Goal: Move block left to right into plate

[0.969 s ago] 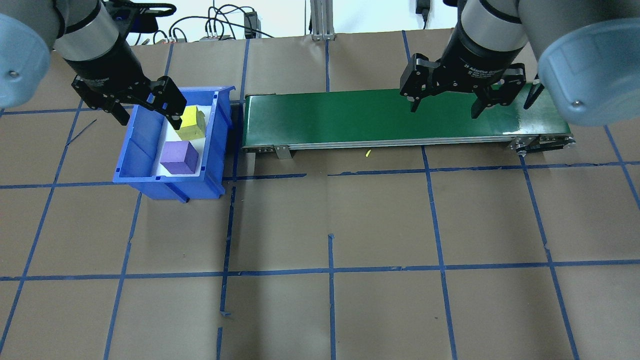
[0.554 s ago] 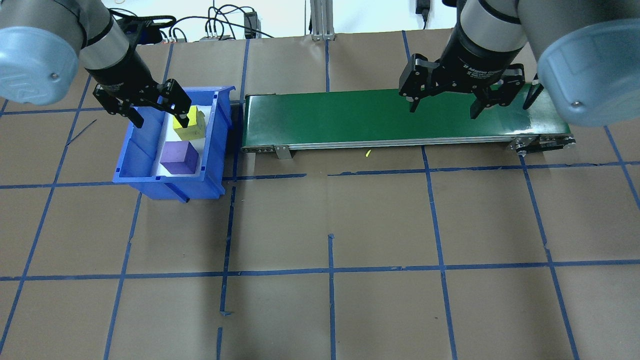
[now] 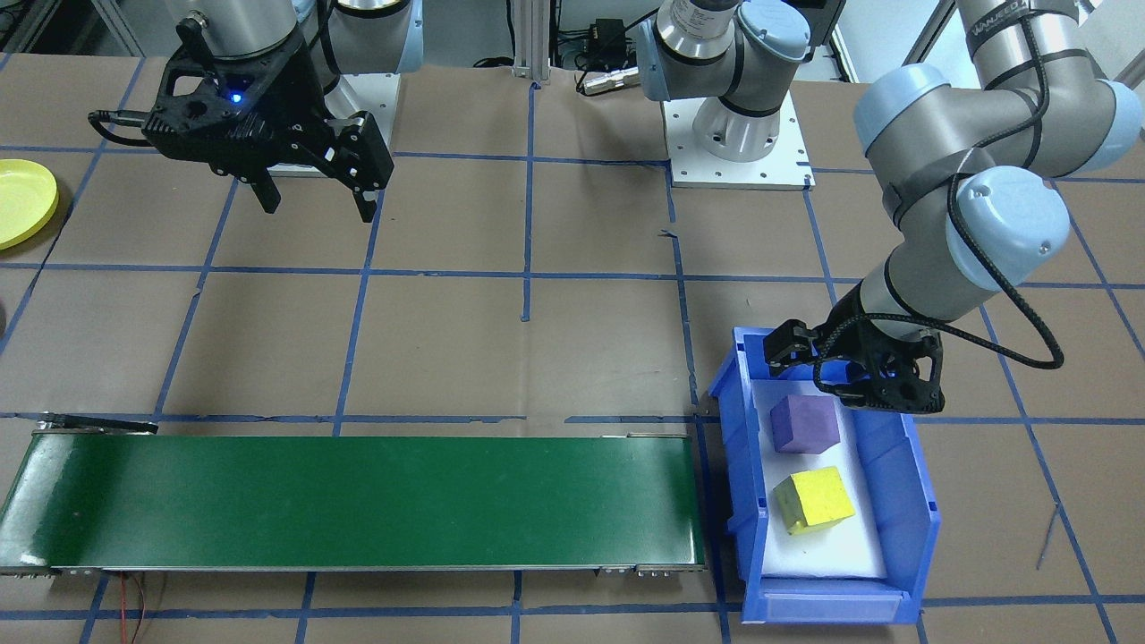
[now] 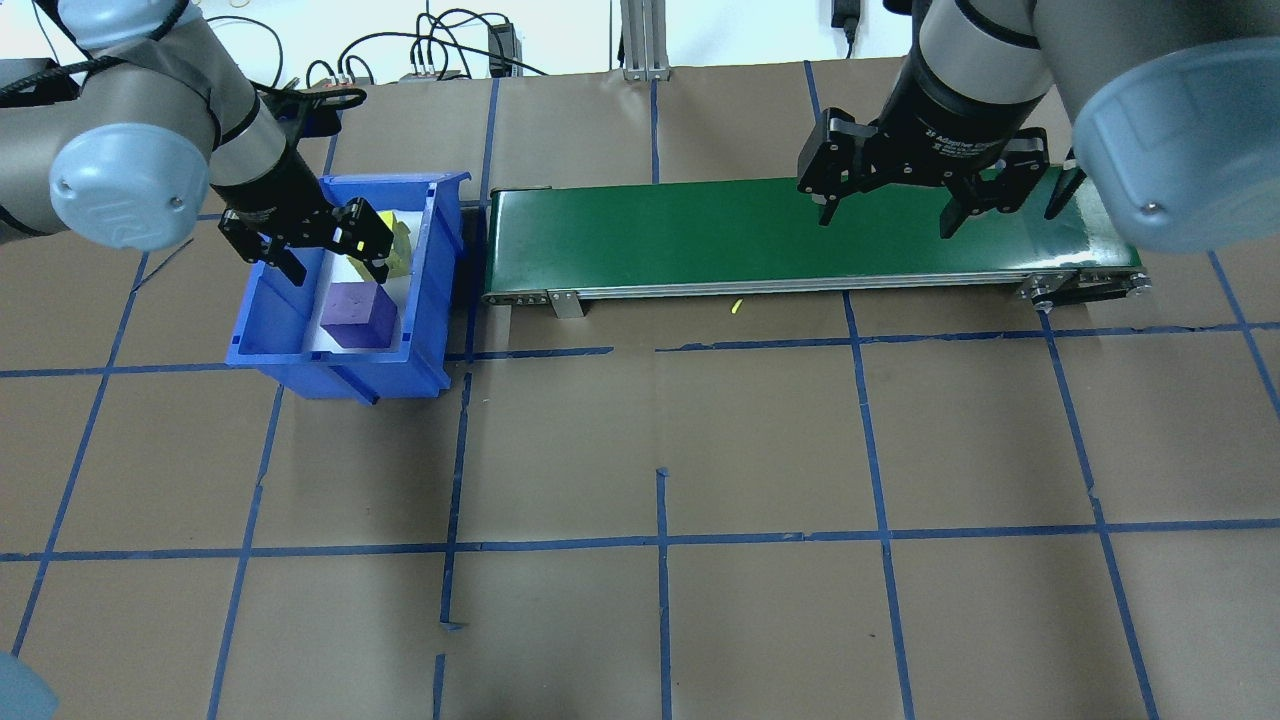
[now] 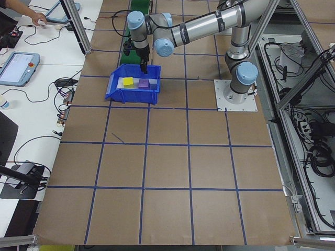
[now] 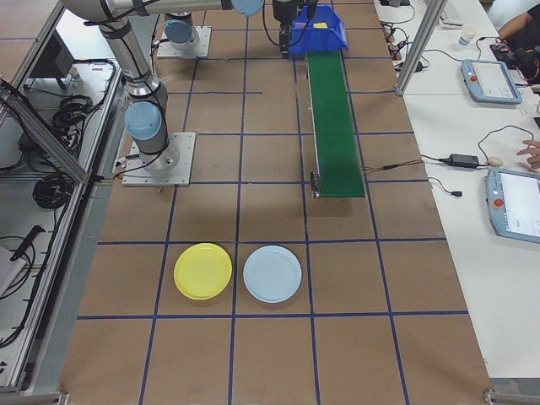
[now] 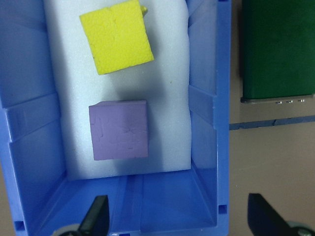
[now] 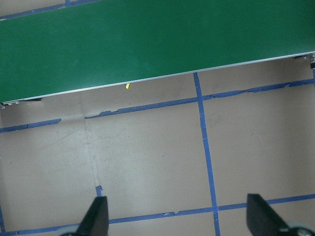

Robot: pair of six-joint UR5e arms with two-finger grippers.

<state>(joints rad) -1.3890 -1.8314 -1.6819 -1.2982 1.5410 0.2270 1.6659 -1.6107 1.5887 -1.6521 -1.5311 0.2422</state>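
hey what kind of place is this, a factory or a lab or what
Most likely a robotics research lab: a taped grid covers the table, a short green conveyor belt serves as a prop, and handheld control tablets lie on a side bench with loose cables.

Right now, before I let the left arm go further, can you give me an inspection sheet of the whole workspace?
Surface: brown-paper table with a blue tape grid.
Job's things: purple cube and yellow cube on white foam in the blue bin; green conveyor belt beside the bin, nothing on it; yellow plate at the far end, bare.
Clutter: light-blue plate; small yellow scrap by the belt.
Grippers: left pincer open above the bin, holding nothing; right pincer open over the bare table beside the belt.
Cables: bundle at the table's back edge.
Surroundings: side benches with tablets; a person's hand.
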